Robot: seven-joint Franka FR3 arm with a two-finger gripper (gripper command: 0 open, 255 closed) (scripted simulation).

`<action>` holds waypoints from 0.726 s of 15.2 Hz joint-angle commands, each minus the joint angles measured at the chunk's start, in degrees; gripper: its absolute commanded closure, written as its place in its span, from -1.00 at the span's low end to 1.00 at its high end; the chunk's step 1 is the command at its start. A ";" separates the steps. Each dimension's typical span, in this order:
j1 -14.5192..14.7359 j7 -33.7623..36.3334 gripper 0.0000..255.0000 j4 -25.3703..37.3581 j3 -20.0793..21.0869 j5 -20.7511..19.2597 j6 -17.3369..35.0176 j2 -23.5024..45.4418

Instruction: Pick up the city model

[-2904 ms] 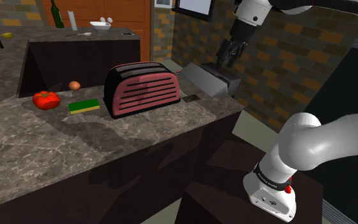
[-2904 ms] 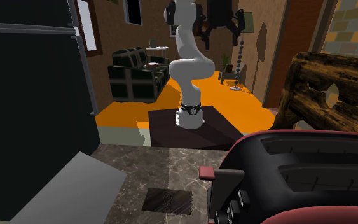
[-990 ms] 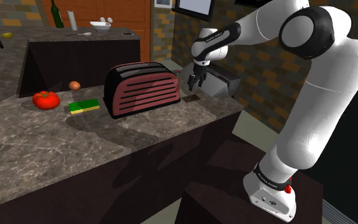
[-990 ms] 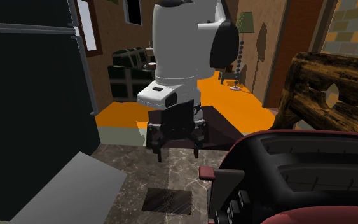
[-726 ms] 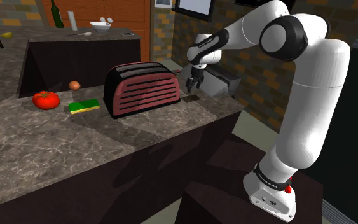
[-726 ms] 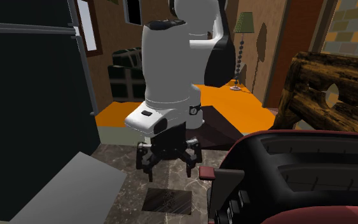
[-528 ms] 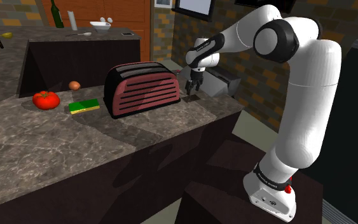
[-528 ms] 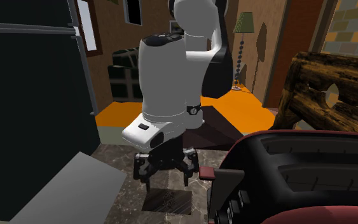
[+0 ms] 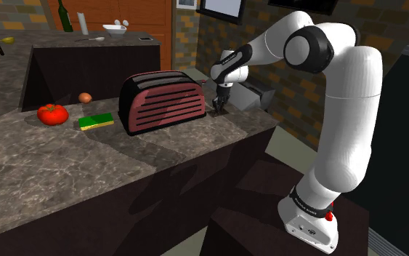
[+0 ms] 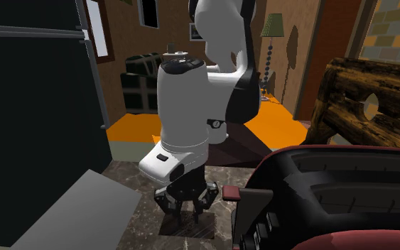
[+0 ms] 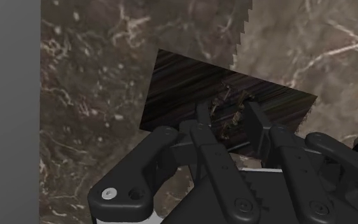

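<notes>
Model: dark flat oblong slab with small raised bits at its middle. It lies flat on the marble table, close to the table's end at the shoulder view's right, between the toaster and a grey block. Apart from both.

Gripper: pointing down, low over the model. In the second exterior view it covers most of the slab, beside the toaster's lever end.

Fingers: spread, one on each side of the raised bits at the slab's centre. Gap between the tips is open. Cannot tell whether either tip touches the model. The slab sits on the table, not lifted.

Grey block runs along one side of the model with a strip of marble between them.

Elsewhere on the table, past the toaster toward the other end: sponge, tomato and egg, well apart from the gripper.
</notes>
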 commanded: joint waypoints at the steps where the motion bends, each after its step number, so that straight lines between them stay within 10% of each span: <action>1: 0.01 0.01 1.00 -0.03 0.02 0.02 0.10 0.05; 11: 0.16 0.29 1.00 0.44 -0.34 -0.60 -1.77 -1.40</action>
